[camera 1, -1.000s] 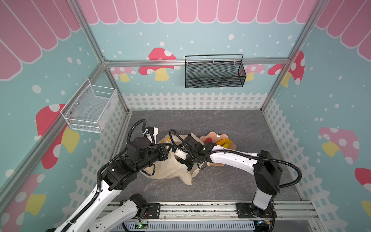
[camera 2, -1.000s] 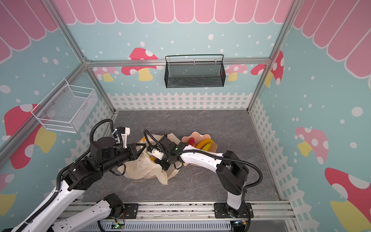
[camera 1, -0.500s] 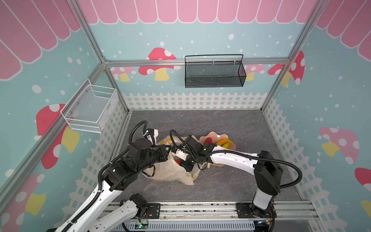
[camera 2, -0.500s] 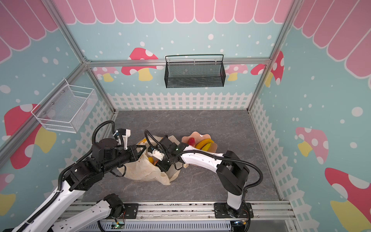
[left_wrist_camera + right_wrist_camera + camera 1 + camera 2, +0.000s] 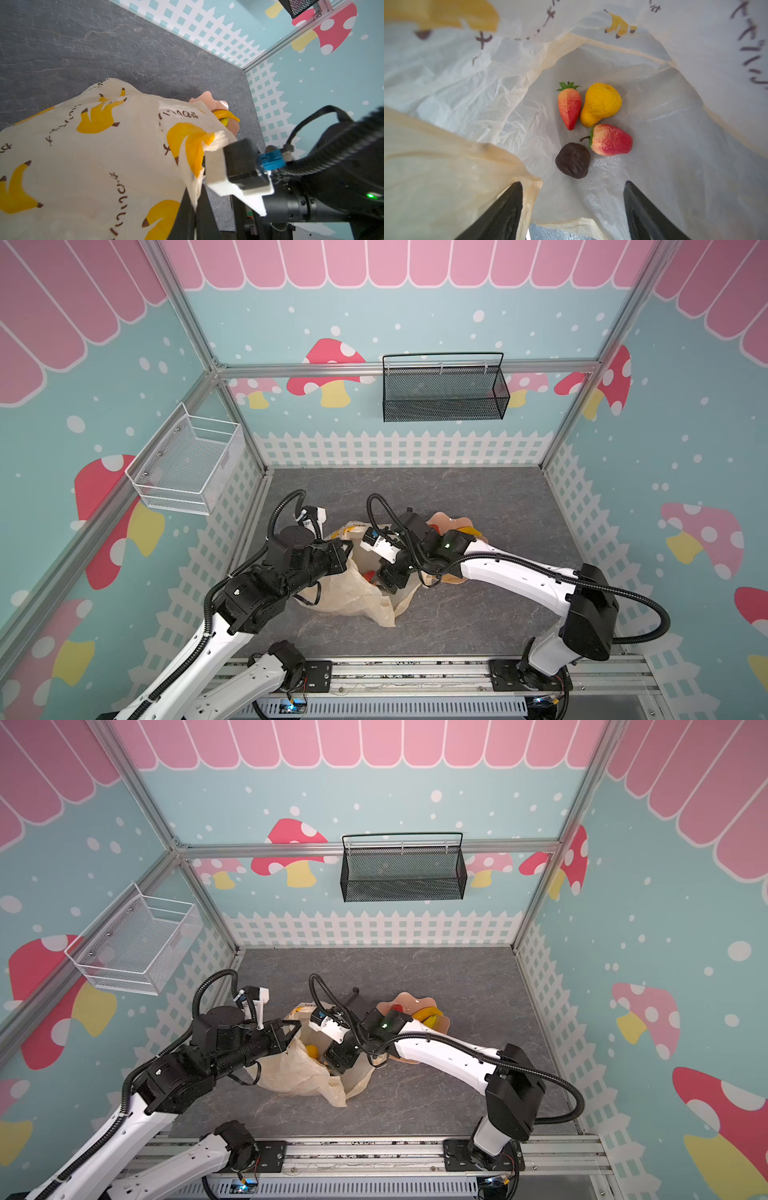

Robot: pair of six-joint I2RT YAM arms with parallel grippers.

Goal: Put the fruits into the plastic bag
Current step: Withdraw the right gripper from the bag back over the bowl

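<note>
Centre-left in a top view, the left gripper (image 5: 348,547) is pinched on the rim of the bag (image 5: 353,601); it should hold that edge high and taut so the mouth gapes. In the middle, the right gripper (image 5: 573,182) hangs inside the mouth, jaws spread and empty, above four fruits (image 5: 601,102) on the bag's floor. It should lift straight out without snagging the film, then go right for the bananas (image 5: 428,1014) on the plate (image 5: 405,997).
</note>
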